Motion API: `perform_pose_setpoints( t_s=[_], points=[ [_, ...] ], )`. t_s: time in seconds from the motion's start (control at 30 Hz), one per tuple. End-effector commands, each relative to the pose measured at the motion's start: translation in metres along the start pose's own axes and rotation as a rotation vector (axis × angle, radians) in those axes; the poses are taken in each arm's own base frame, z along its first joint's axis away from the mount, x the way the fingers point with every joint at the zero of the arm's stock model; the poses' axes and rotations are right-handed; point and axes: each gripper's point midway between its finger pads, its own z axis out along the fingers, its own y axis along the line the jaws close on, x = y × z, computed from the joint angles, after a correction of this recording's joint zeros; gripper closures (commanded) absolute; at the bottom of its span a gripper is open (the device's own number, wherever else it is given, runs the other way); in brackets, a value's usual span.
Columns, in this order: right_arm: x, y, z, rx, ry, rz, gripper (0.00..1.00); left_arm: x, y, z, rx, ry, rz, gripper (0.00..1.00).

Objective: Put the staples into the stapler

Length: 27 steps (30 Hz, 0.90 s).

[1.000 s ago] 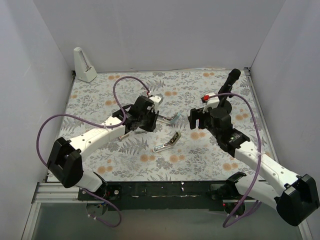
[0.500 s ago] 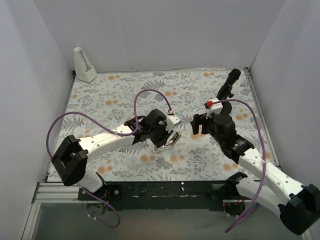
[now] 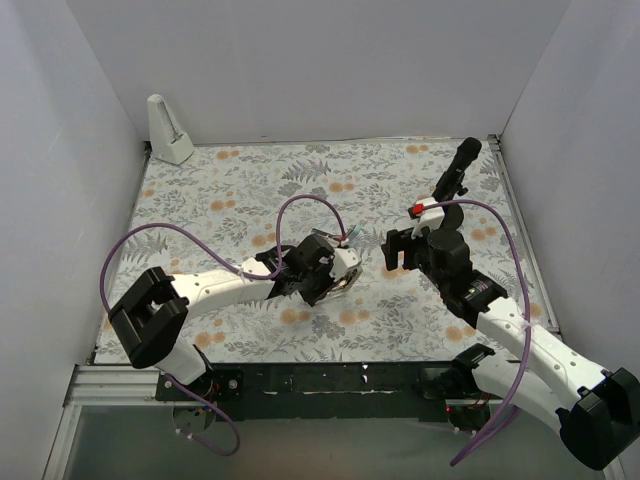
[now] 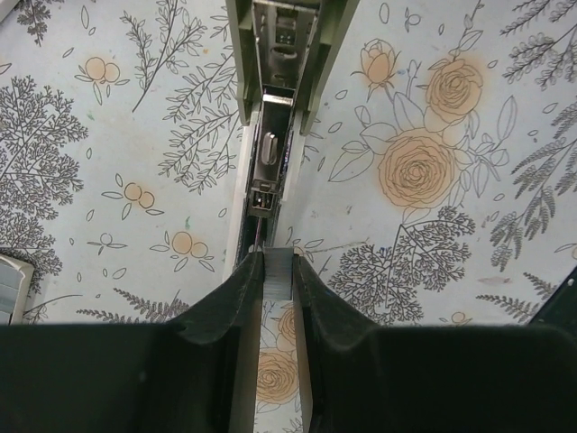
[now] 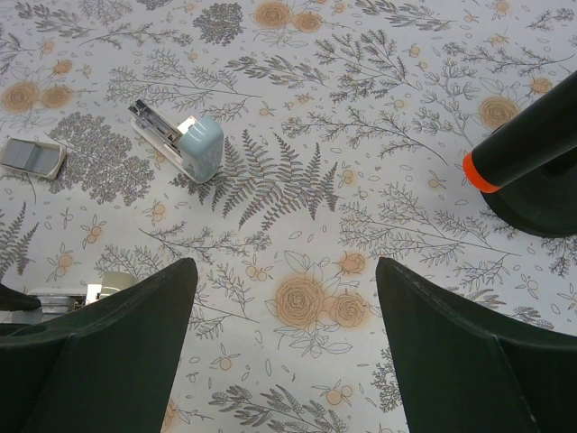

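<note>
One light-blue stapler [image 5: 200, 147] lies on the bench [image 5: 297, 207], with one cardboard box [image 5: 32, 156] apart from it. The left fingers [image 4: 225, 307], nearly closed, apparently pinch one grey staple block [image 4: 277, 273] over one olive-gold bar [image 4: 325, 54]. The right fingers [image 5: 117, 343] stand wide apart, holding nothing.

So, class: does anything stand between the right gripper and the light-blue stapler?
Nothing visible does. From the right wrist, the stapler lies on the mat ahead and left of the open right gripper, only bare floral mat between them. The staple box sits further left; the black post stands off right.
</note>
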Motion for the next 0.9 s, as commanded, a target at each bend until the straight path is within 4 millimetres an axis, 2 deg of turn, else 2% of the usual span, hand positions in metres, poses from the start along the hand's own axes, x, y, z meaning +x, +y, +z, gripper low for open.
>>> perform_pose_setpoints(
  t_s=[0.0,0.37,0.87],
  points=[
    [-0.010,-0.001,0.000,0.003,-0.041,-0.003,0.11,-0.010,0.011,-0.001,-0.058,-0.054,0.064,0.98],
    [-0.009,0.001,0.001,-0.005,-0.037,-0.005,0.11,-0.020,0.009,-0.004,-0.046,-0.119,0.091,0.98],
    [-0.009,0.002,0.001,-0.010,-0.034,-0.009,0.12,-0.002,0.013,0.008,-0.059,-0.065,0.113,0.99]
  ],
)
